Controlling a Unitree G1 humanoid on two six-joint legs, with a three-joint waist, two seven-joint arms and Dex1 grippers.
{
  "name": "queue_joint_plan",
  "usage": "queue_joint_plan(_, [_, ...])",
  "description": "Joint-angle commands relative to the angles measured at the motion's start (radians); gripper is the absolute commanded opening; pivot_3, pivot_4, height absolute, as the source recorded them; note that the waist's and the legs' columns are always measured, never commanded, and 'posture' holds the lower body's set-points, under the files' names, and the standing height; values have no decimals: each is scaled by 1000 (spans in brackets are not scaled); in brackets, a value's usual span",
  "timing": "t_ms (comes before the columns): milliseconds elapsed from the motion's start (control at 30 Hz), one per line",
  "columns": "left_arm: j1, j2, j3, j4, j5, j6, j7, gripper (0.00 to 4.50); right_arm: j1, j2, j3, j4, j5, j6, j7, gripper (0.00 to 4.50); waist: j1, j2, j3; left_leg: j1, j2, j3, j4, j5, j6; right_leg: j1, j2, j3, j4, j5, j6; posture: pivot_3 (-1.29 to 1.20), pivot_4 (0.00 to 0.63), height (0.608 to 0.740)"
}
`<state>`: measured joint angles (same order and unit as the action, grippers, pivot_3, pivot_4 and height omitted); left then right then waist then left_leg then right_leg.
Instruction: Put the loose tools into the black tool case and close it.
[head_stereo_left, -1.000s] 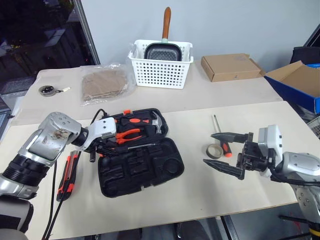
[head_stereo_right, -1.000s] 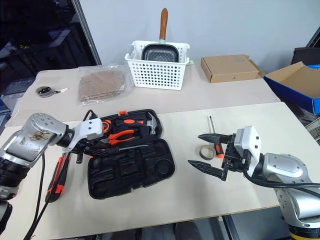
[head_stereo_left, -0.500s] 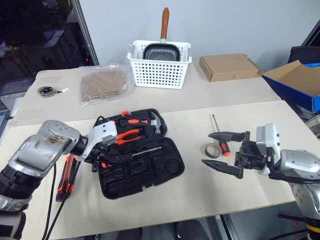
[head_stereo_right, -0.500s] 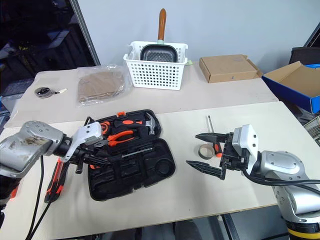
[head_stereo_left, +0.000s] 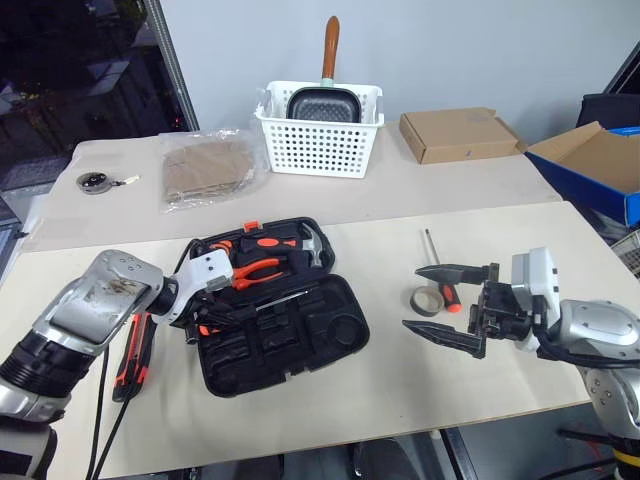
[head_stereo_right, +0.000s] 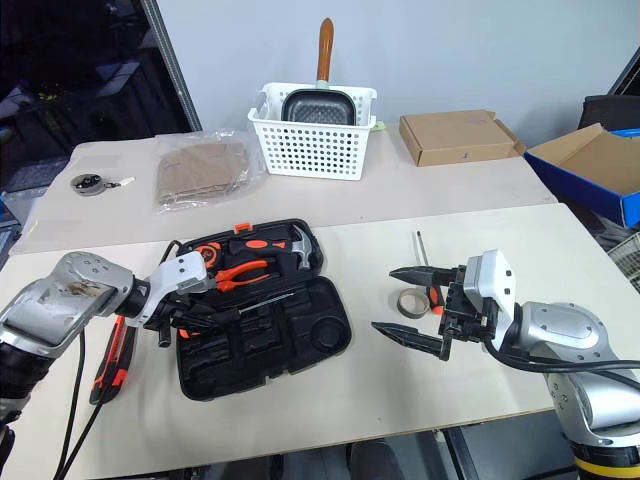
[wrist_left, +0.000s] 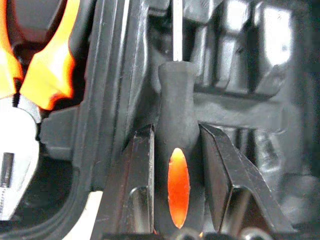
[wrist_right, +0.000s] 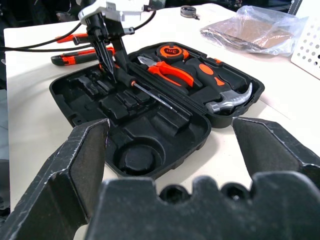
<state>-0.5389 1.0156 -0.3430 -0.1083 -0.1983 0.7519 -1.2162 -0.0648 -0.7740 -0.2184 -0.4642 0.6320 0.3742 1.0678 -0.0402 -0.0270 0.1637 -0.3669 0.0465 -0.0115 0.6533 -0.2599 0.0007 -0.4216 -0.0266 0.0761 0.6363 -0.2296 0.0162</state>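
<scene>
The left gripper (wrist_left: 176, 165) is clamped on the matte black, orange-inlaid handle of a screwdriver (wrist_left: 177, 125). Its thin steel shaft extends straight ahead of the gripper, over the moulded slots of the open black tool case (head_stereo_left: 335, 345) on the desk (head_stereo_left: 400, 390). The right gripper (head_stereo_left: 445, 303) stands spread wide, with the tape roll (head_stereo_left: 428, 300) beside it.

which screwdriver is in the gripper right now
The black-and-orange screwdriver over the open tool case, clamped in the left gripper; the other screwdriver lies loose by the tape roll.
</scene>
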Motion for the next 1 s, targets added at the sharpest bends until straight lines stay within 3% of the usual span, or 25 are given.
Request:
queue_joint_plan(33, [-39,-1,-25,75,82,-92,1,851,-25,-8,-15,-14,9,-26,5,4500,0,0,0,1,0,0,0,0,0,0,0,0,1,0,0,0,150,740])
queue_joint_plan(100, [-56,-18,-22,108,95,-118,5,851,-34,-6,-7,-6,7,-28,7,4500,0,0,0,2,0,0,1,1,1,0,0,0,5,0,0,0,150,740])
queue_joint_plan(133, [-60,-16,-20,124,105,-142,2,1849,-36,-5,-4,-6,6,-29,8,4500,0,0,0,2,0,0,2,1,2,0,1,0,5,0,-1,0,150,740])
queue_joint_plan(300, [-56,4,48,208,116,-312,-1,3338,-46,5,9,-3,5,-29,7,4500,0,1,-1,8,-1,0,2,5,8,3,3,4,8,1,-2,0,150,740])
queue_joint_plan(400, [-26,-9,215,149,-45,-317,-36,3338,-55,15,25,5,-2,-36,6,4500,-3,0,0,11,-1,-1,2,6,9,2,7,10,9,1,-2,0,150,740])
queue_joint_plan(500, [39,-33,379,42,-210,-148,-5,3338,-60,22,33,9,-4,-41,5,4500,-6,0,0,10,-1,0,2,5,9,1,7,12,9,1,-2,0,150,740])
queue_joint_plan(633, [175,-161,553,-122,-323,16,208,2255,-63,33,50,13,-8,-50,0,4500,-7,1,-1,11,-1,5,0,4,11,0,6,17,7,-1,0,0,150,740])
queue_joint_plan(833, [355,-461,597,-313,-246,22,618,11,-62,56,64,-3,-17,-43,-27,4500,0,0,0,10,-3,5,1,3,9,1,4,19,6,0,2,0,150,740])
queue_joint_plan(1000, [487,-531,528,-334,-151,-19,740,11,-59,54,68,-7,-20,-39,-41,4500,-5,0,0,11,-4,5,0,3,9,2,4,20,6,3,-1,0,150,740])
